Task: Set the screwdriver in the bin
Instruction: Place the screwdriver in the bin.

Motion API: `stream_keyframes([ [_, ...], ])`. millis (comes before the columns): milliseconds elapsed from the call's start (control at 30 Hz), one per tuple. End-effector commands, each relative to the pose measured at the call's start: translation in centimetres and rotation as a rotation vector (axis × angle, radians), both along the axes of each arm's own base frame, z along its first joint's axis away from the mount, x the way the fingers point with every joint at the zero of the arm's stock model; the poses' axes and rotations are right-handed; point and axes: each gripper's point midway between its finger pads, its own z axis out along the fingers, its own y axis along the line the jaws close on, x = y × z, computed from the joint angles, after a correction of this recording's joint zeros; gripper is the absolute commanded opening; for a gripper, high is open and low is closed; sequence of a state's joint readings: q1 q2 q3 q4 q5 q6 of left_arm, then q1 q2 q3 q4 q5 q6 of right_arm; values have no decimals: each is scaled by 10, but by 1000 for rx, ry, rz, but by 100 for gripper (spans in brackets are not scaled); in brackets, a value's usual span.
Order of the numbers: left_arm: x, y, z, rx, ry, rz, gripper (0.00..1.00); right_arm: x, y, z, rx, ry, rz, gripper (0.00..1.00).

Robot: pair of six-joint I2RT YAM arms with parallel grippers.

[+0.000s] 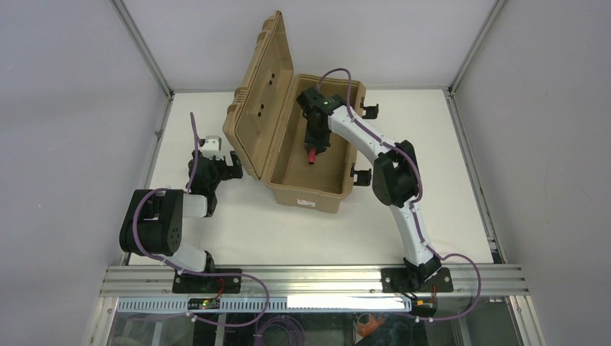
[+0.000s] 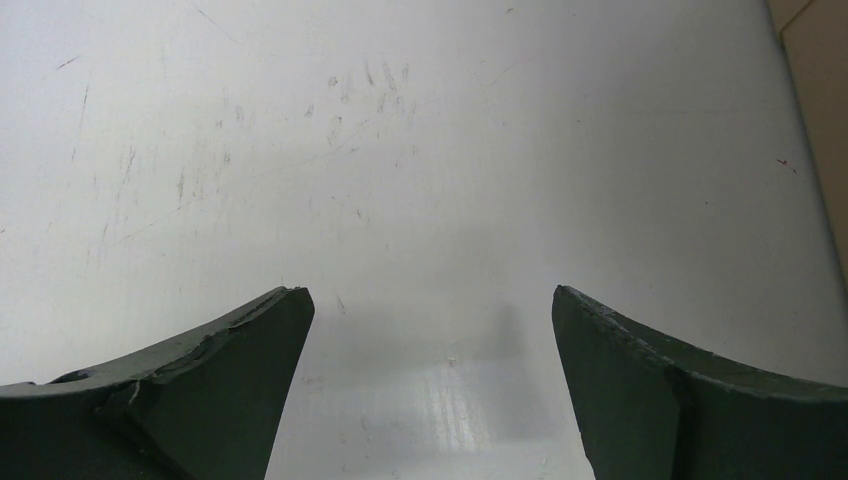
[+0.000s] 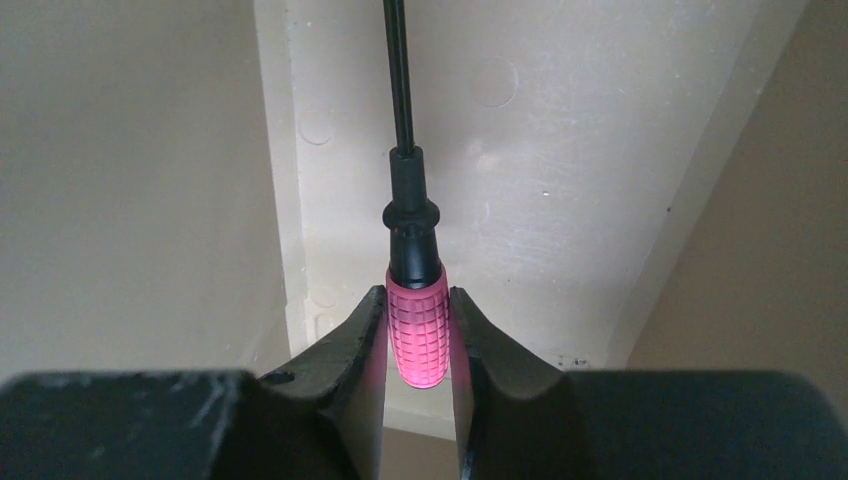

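The right gripper [image 1: 314, 141] hung inside the open bin [image 1: 306, 193] with its jaws drawn narrow on the red handle of the screwdriver [image 1: 311, 156], the tool's black shaft pointing away from the fingers toward the tan floor of the case. From the right wrist view, the handle of the screwdriver [image 3: 411, 215] sat pinched squarely between the two fingertips [image 3: 372, 305], and the tip ran out of the top of the picture, so whether it touched the bin's floor [image 3: 560, 180] could not be told. The task appeared to be at its delivery step, with the carry done and the release not yet made. The next move seemed to call only for parting the jaws so that the tool dropped within the walls, then lifting the arm straight out without catching the raised lid [image 1: 263, 94]. The left gripper [image 1: 229, 164] rested apart from the work, just beside the lid, its jaws spread wide over the bare table [image 2: 300, 150] and holding nothing. By count there were one screwdriver, one bin, two arms, and two black latches [image 1: 370, 109] showing on the case's right side.
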State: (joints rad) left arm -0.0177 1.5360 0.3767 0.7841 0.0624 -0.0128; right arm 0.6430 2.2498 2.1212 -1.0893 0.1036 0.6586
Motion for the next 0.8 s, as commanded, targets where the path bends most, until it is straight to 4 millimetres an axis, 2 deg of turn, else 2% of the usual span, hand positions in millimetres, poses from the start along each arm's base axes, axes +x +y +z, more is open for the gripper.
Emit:
stream_keyframes([
  [0,4,-2,18,-17,-64,-13,99,12,7,-9,4,-29,-32,0],
  [700,4,-2,19,-17,-64,-13,99,17,-12,-61,-63,32,-79,0],
  [767,5,-2,19,-17,-64,-13,99,18,-13,-65,-64,40,-82,3],
])
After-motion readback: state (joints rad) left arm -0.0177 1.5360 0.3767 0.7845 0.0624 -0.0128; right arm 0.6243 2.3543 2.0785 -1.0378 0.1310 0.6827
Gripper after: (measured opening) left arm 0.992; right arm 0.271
